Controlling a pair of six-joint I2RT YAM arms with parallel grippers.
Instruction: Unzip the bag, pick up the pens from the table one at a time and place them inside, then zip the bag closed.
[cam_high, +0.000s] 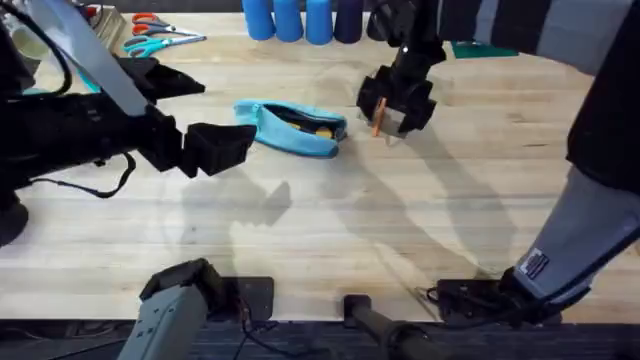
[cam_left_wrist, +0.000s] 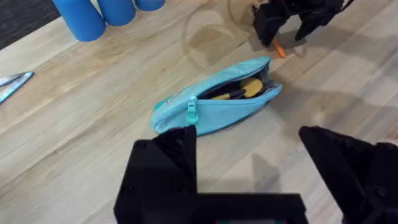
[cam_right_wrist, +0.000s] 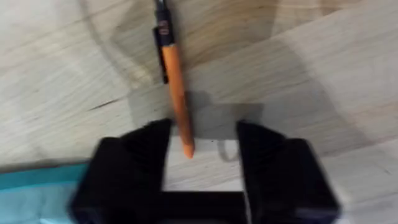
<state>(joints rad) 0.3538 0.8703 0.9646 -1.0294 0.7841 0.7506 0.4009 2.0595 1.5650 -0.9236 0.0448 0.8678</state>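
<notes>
The light blue bag (cam_high: 290, 128) lies on the table (cam_high: 330, 230) left of centre. Its zipper is open over most of its length, with the pull (cam_left_wrist: 191, 111) near the left end and yellow and dark items showing inside. An orange pen (cam_high: 379, 117) lies on the wood just right of the bag. My right gripper (cam_high: 400, 105) is low over it and open, and one end of the pen (cam_right_wrist: 175, 87) lies between the fingers (cam_right_wrist: 134, 165). My left gripper (cam_left_wrist: 249, 171) hovers open to the left of the bag (cam_left_wrist: 217, 102), holding nothing.
Blue cups (cam_high: 300, 18) stand at the far edge and scissors (cam_high: 160, 38) lie at the far left. A green mat (cam_high: 480, 48) sits at the back right. My right arm's grey link (cam_high: 580, 230) rises along the right side.
</notes>
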